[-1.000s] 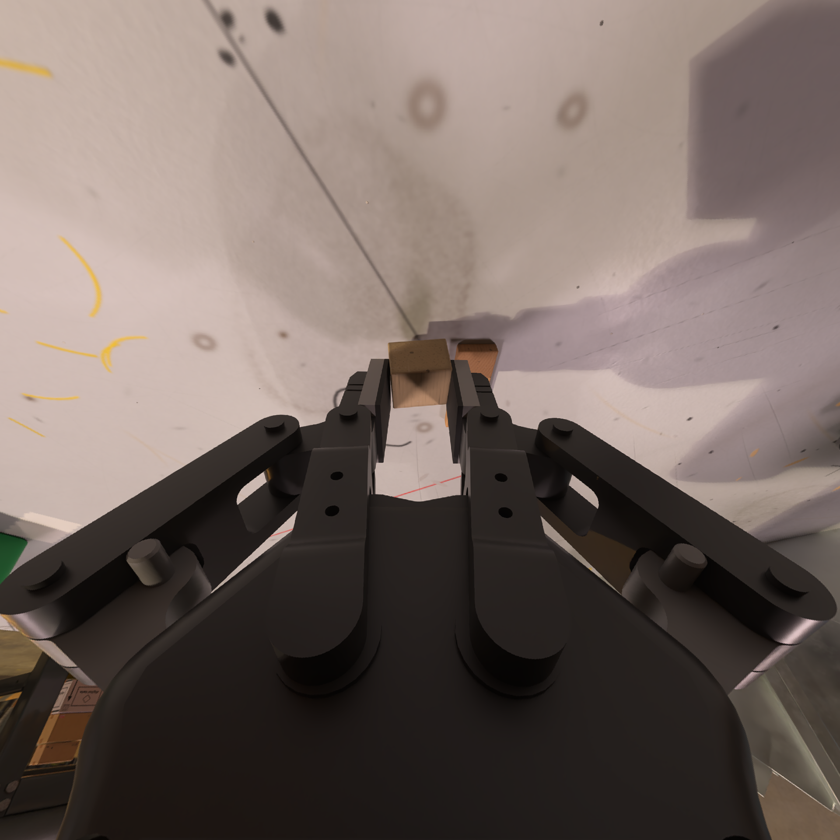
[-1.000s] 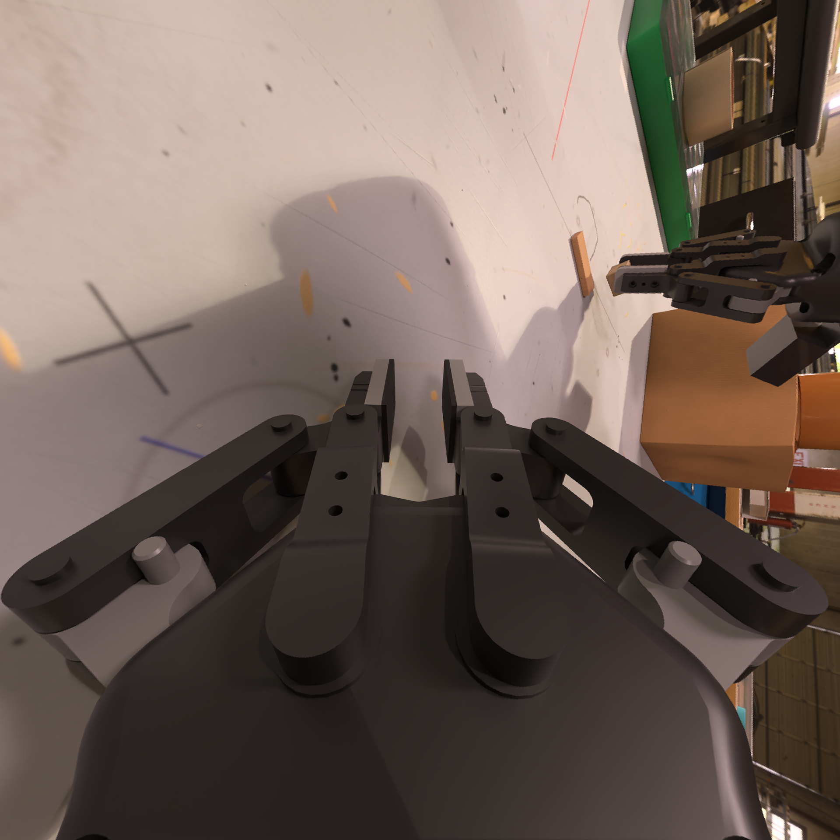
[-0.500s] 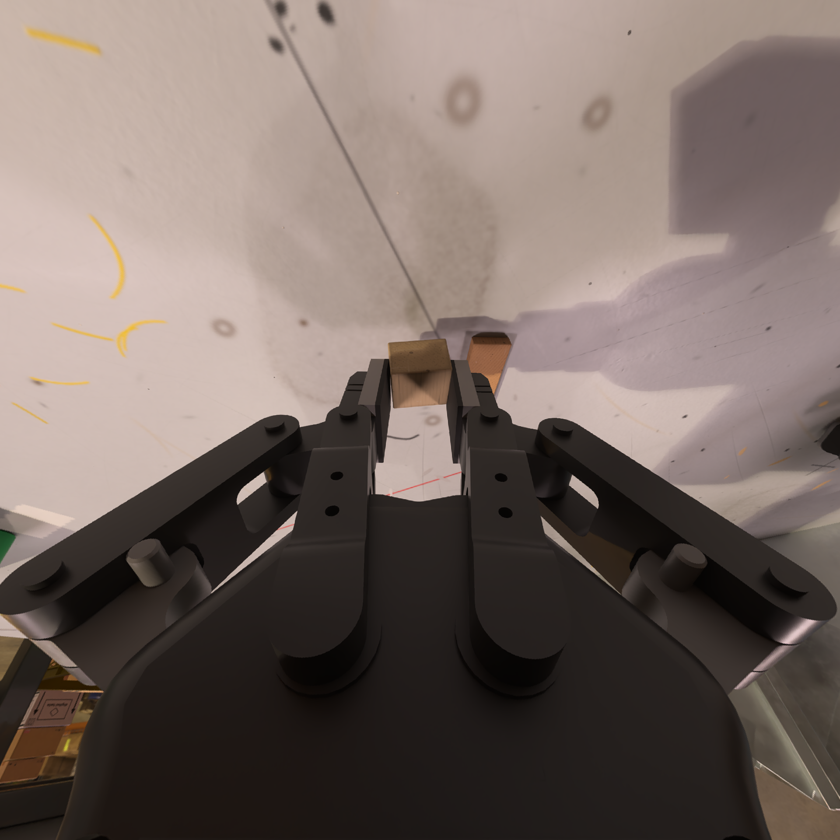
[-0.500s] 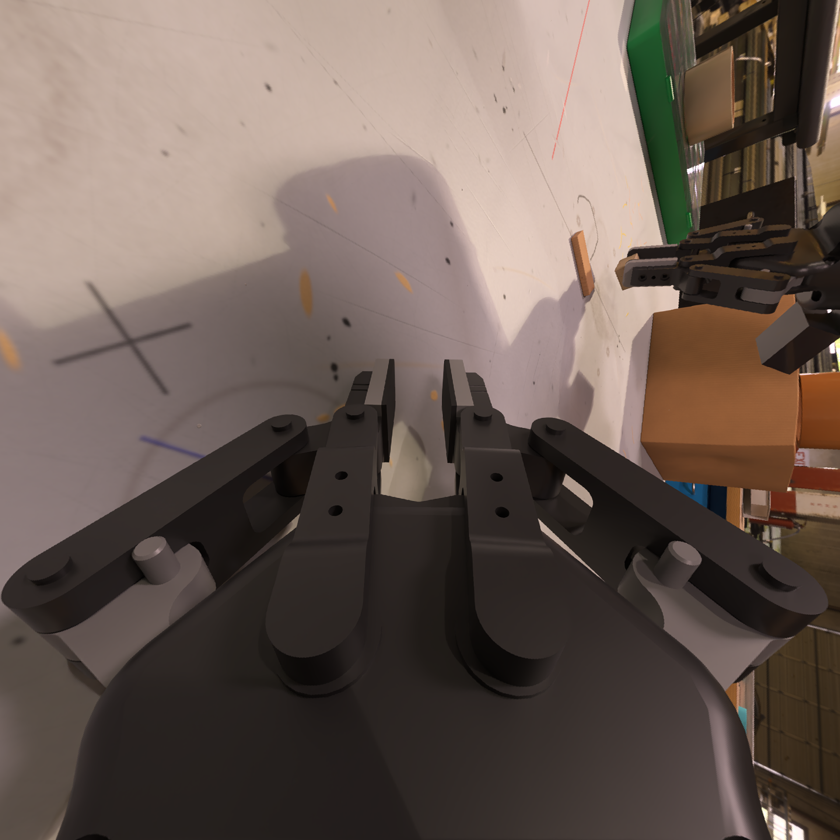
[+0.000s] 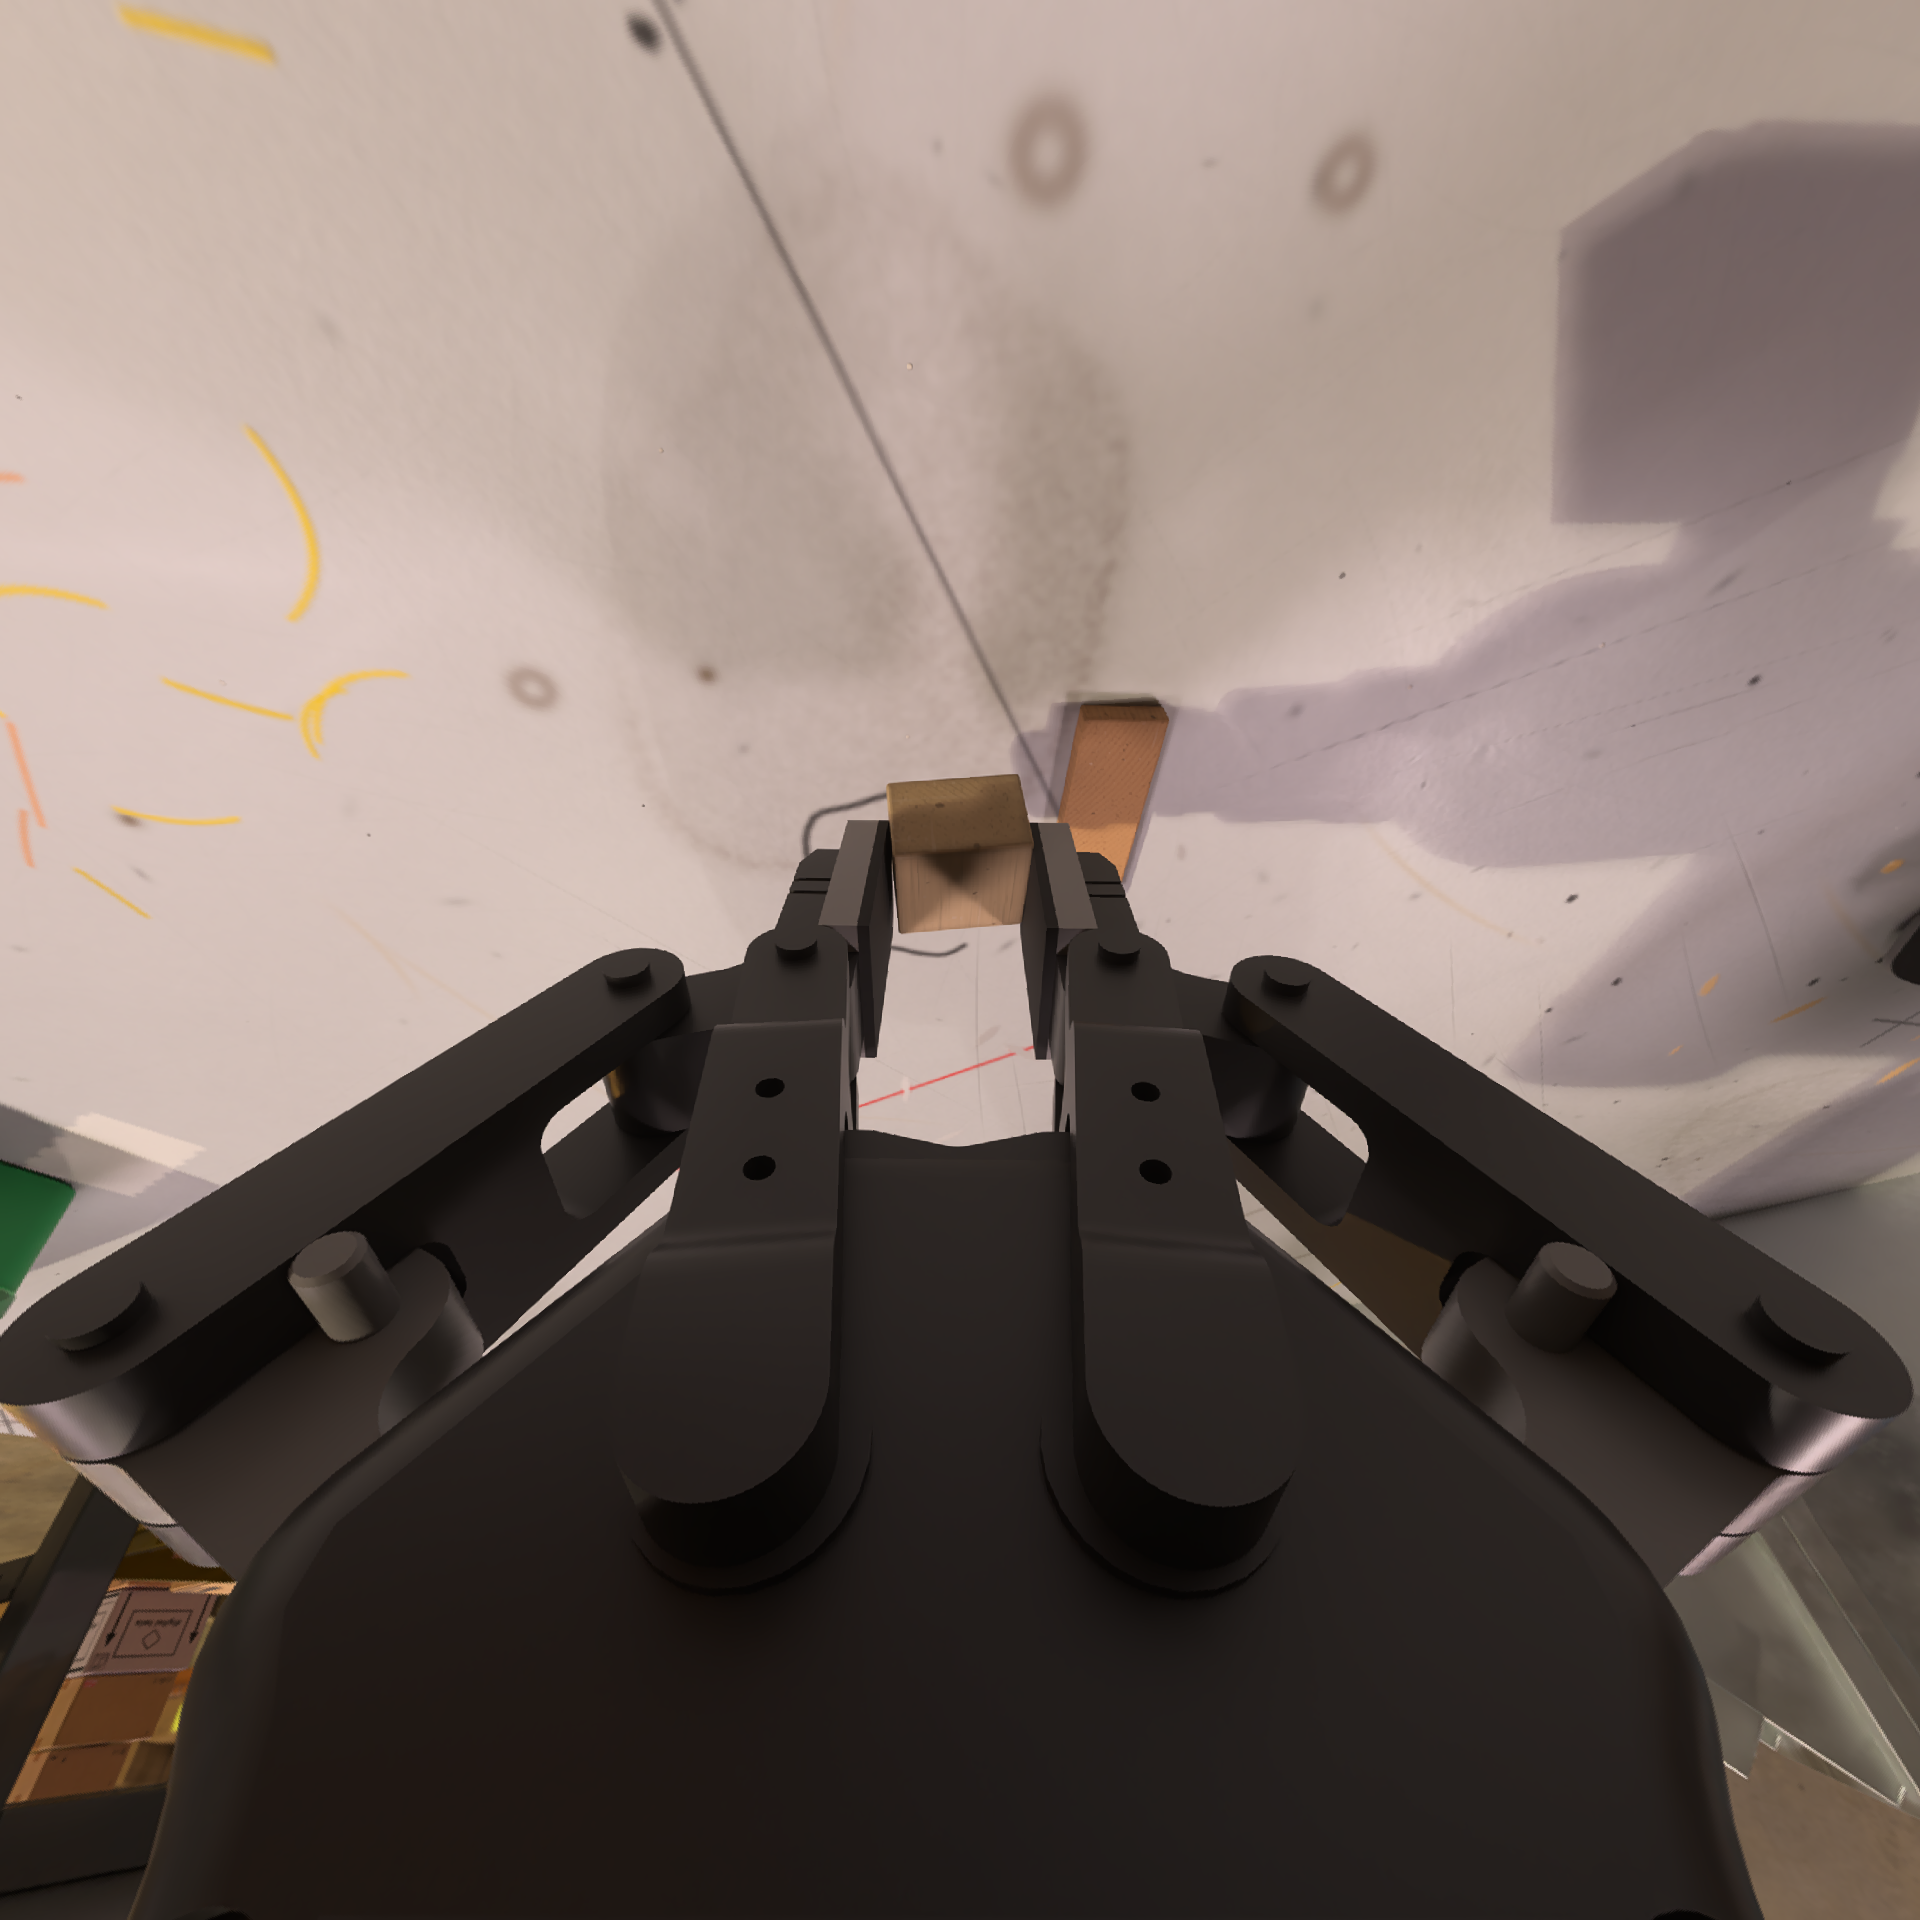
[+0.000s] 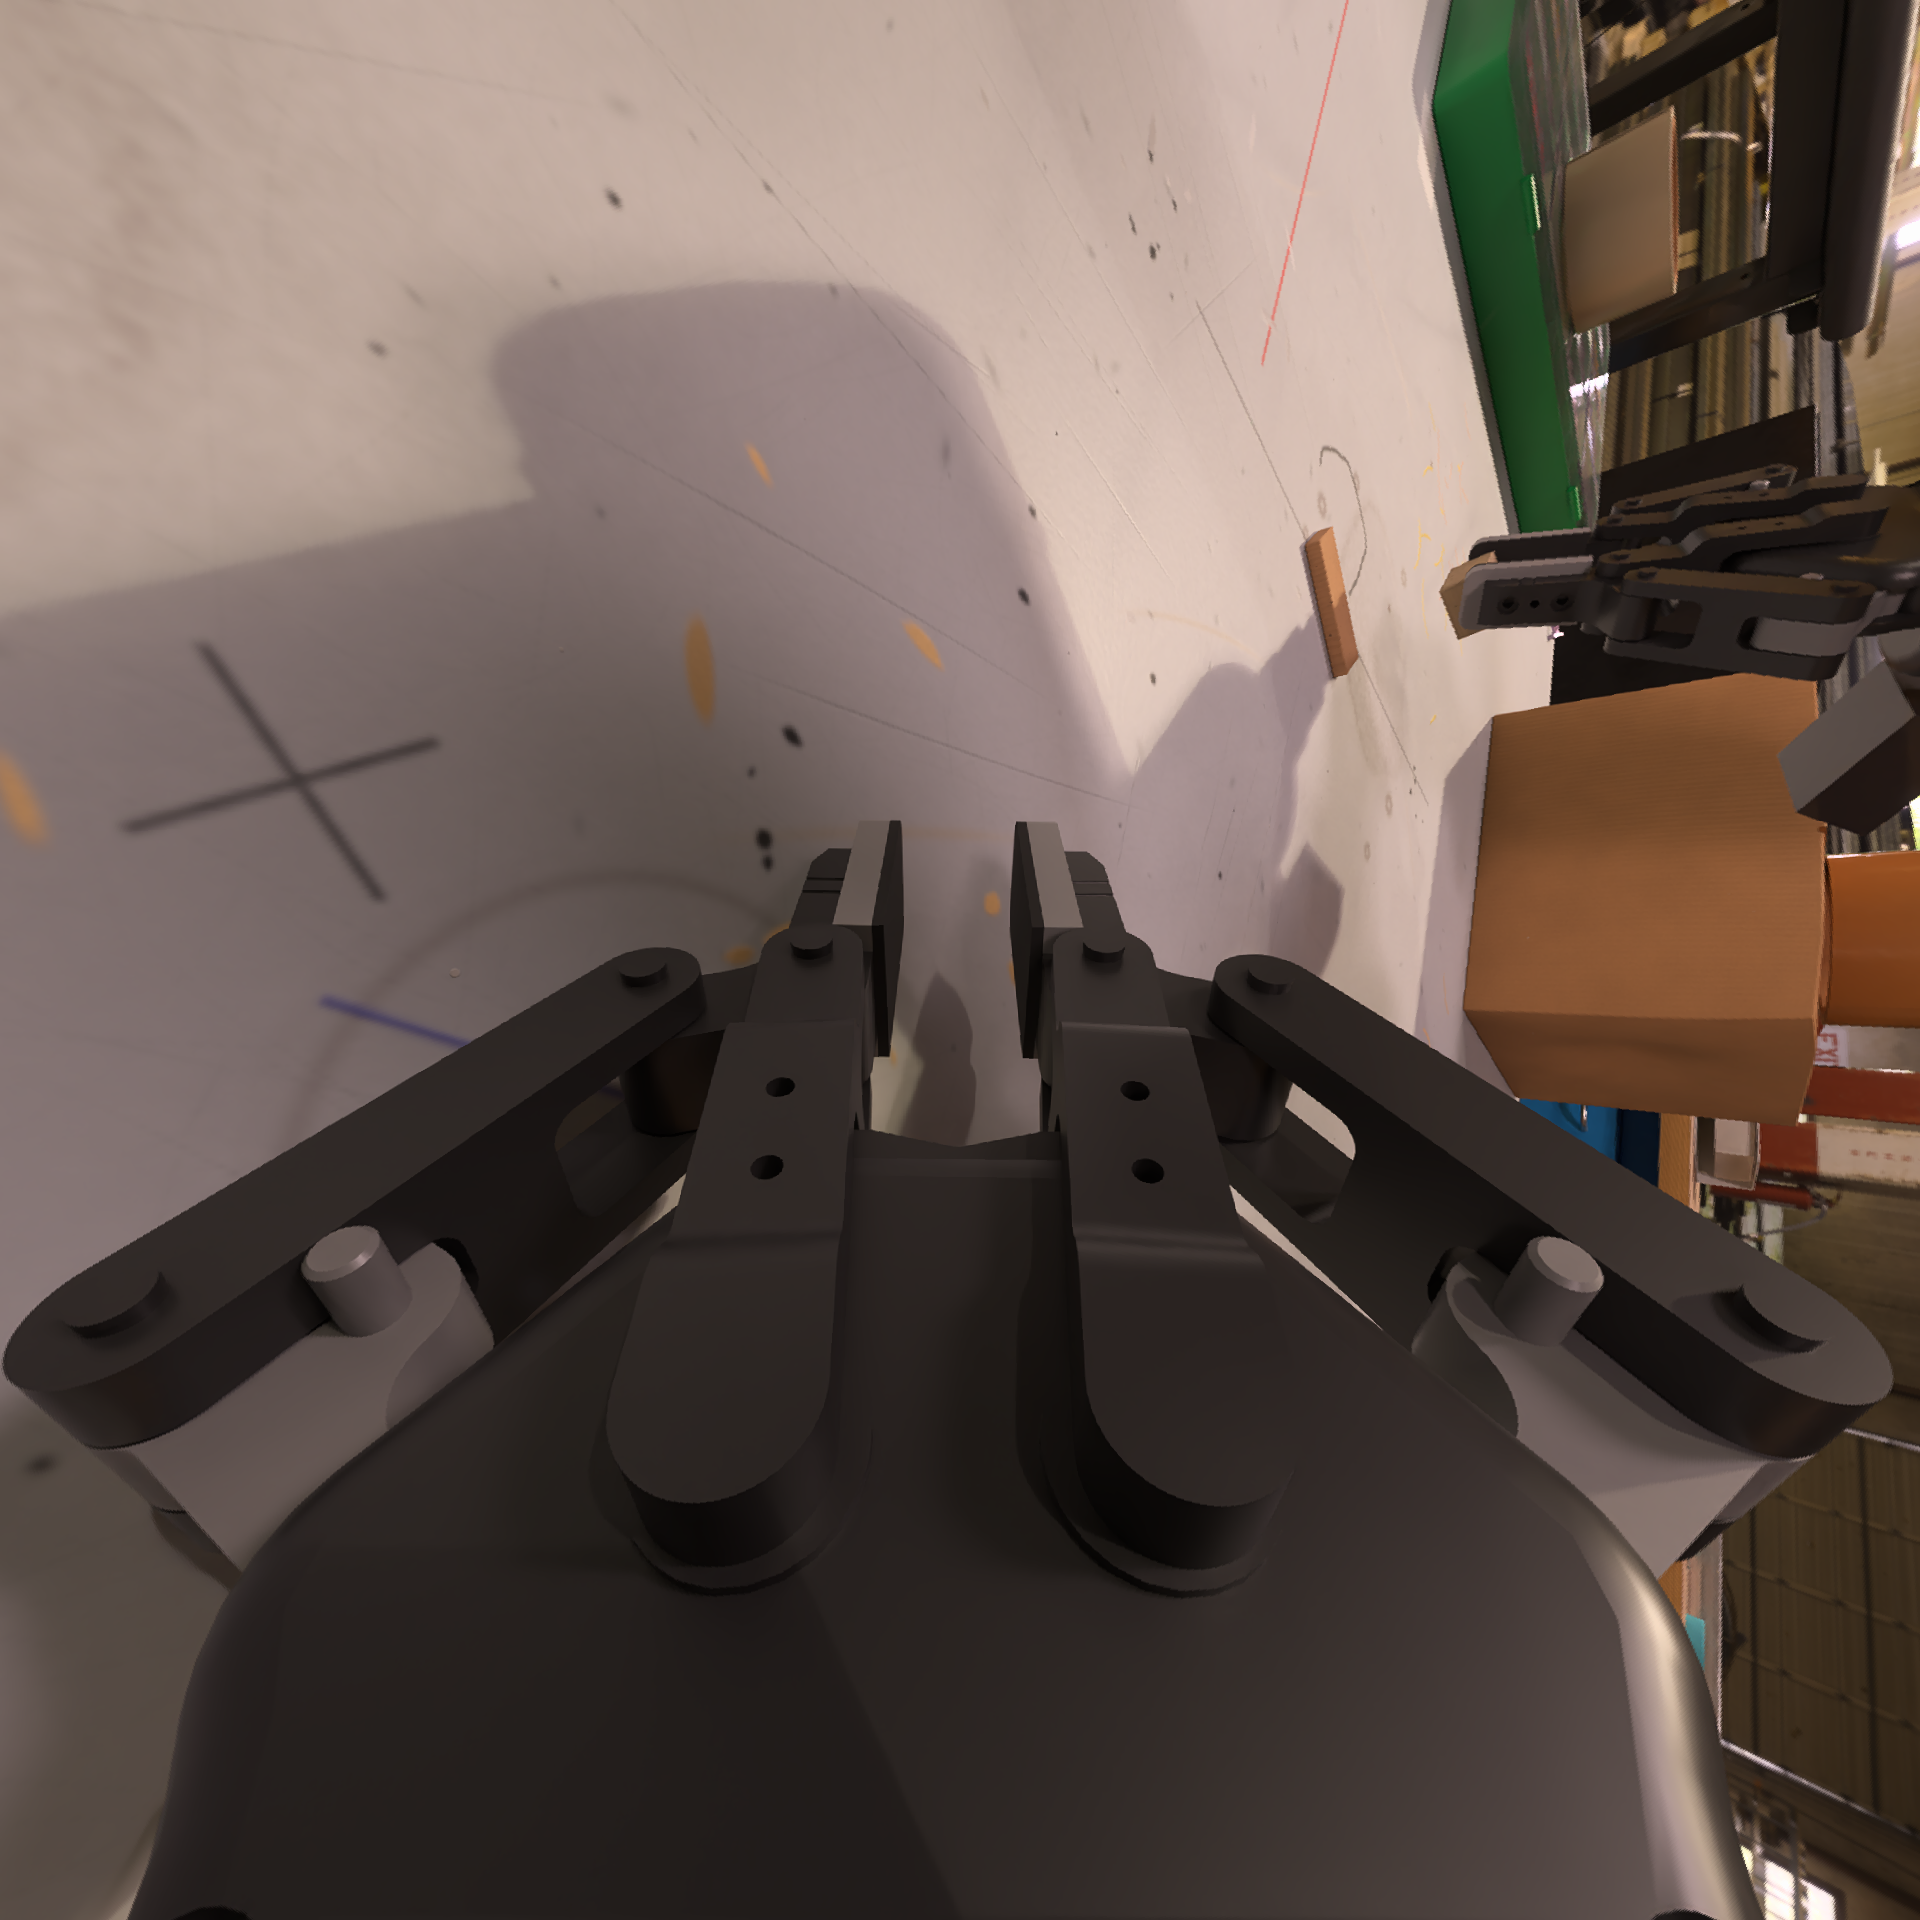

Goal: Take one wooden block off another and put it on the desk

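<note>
My left gripper (image 5: 958,883) is shut on a light wooden cube (image 5: 954,826) and holds it off the white desk (image 5: 468,364). A flat orange-brown wooden block (image 5: 1110,774) lies on the desk just beyond and to the right of the cube, apart from it. In the right wrist view the same flat block (image 6: 1332,601) lies on the desk, and the left gripper (image 6: 1475,603) hovers clear of it. My right gripper (image 6: 956,883) is open and empty, with a narrow gap between its pads, above a shadowed part of the desk (image 6: 520,156).
A brown cardboard box (image 6: 1642,894) stands by the desk edge under the left arm. A green board (image 6: 1496,260) runs along the far edge and also shows in the left wrist view (image 5: 31,1205). Shelving stands beyond.
My left gripper has lifted the cube farther from the flat block, which now shows more fully. The right gripper has not moved.
</note>
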